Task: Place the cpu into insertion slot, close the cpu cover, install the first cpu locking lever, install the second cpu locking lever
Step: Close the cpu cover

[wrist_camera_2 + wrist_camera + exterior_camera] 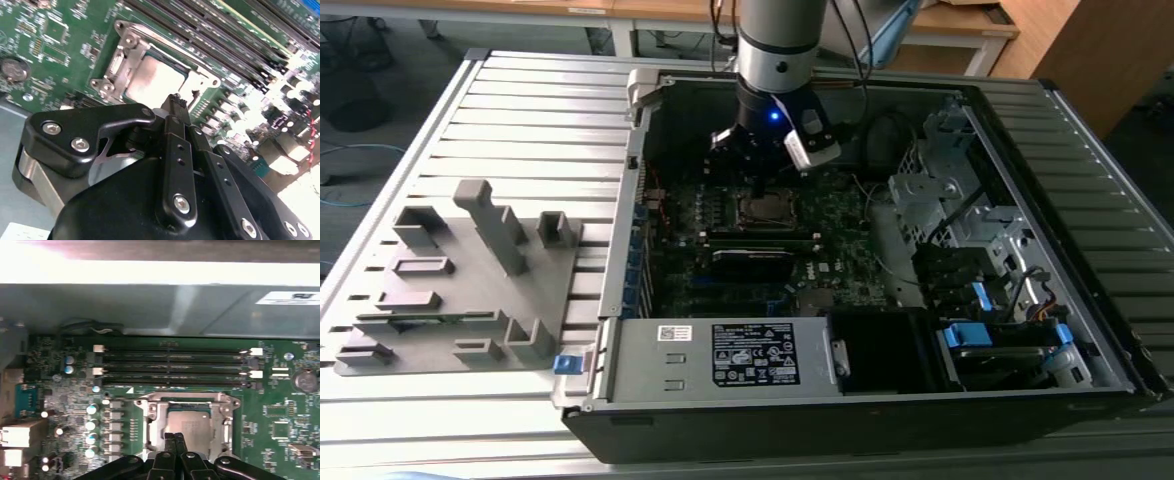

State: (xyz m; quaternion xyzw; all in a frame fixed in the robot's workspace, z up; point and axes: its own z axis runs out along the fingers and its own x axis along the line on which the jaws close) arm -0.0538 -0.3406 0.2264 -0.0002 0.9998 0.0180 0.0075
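The cpu [187, 422] lay flat in the insertion slot [766, 210], its dull silver-grey top facing up. The cpu cover [182, 401], a thin silver frame, lay down flat around the chip, and the chip's top showed through the cover's square cut-out in both wrist views.

The gripper [174, 437] hung directly over the insertion slot, at the edge of the chip. Its two black fingers [176, 102] were pressed together and held nothing. Whether the tips touched the chip or hovered just above it could not be told.

The insertion slot sat on a dark green motherboard [75, 390] inside an open computer case [1067, 250]. Long black memory slots [172, 365] ran in parallel rows just beside the insertion slot. A round coin battery [303, 380] sat on the board near the insertion slot, off beyond one end of the memory slots.

In the exterior view, the arm [781, 40] reached straight down to the insertion slot from above. A grey fixture block [467, 280] with upright posts lay outside the case, well apart from the insertion slot, toward the exterior view's left. Both the case and the block rested on a ribbed metal table [534, 120].
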